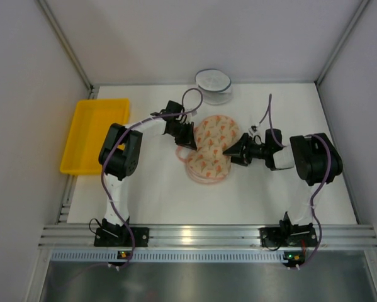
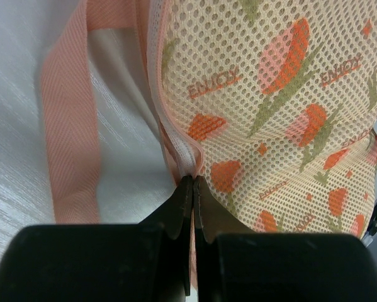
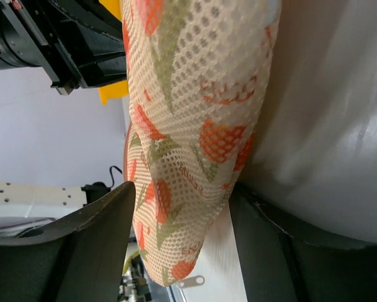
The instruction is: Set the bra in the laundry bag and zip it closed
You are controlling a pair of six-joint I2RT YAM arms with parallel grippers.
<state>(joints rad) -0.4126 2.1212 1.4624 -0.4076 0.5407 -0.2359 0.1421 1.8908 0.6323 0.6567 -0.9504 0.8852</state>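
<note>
Laundry bag point(image 1: 212, 150): 1 | left end effector point(image 2: 193, 184): clamped on its edge | right end effector point(image 3: 183, 190): wide astride it, grip unclear

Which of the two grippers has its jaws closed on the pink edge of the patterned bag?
The left gripper: its fingertips meet on the pink zip edge of the laundry bag. The fingers of the right gripper stand wide apart around the bag's end.

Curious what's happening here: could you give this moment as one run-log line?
left gripper: shut on laundry bag edge | right gripper: astride laundry bag, grip unclear | bra: unseen
</note>
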